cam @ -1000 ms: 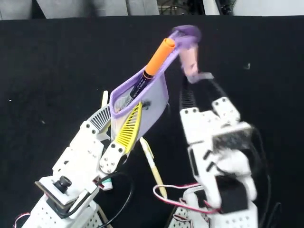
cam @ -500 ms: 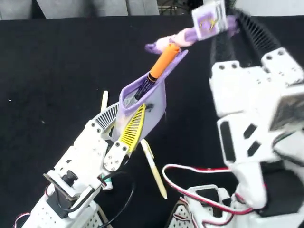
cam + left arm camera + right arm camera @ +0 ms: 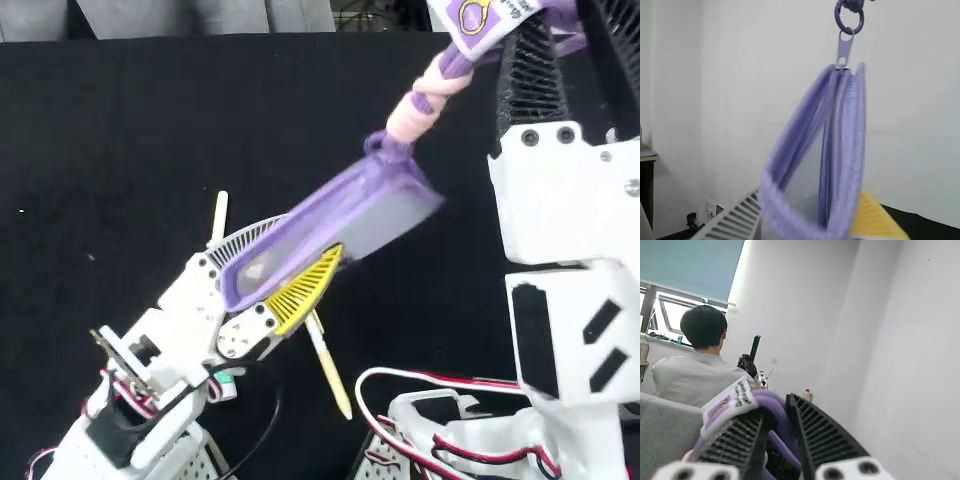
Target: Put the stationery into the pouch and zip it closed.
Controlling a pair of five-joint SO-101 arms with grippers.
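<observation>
A purple pouch [image 3: 330, 225] is lifted off the black table [image 3: 120, 130], tilted, with my left gripper [image 3: 300, 250] opening around its lower end between a white ribbed finger [image 3: 245, 240] and a yellow one [image 3: 305, 290]. The zip ring [image 3: 378, 146] sits at the pouch's upper end. From it a twisted pink and purple strap [image 3: 425, 90] runs up to a tag [image 3: 480, 15]. My right gripper [image 3: 565, 30], raised high, is shut on that strap. The left wrist view looks along the pouch [image 3: 840, 150] to the zip pull [image 3: 843, 47]. The strap [image 3: 775, 412] lies between the black fingers [image 3: 815, 430].
A cream pencil [image 3: 330, 368] lies on the table under the pouch, beside the left arm. Another pale stick [image 3: 218, 214] pokes out behind the white finger. The right arm's white body [image 3: 570, 260] stands tall at the right edge.
The right gripper has risen up and to the right, pulling the strap taut. The pouch has tipped flatter and stretched out. The orange marker that stuck out of it is out of sight.
</observation>
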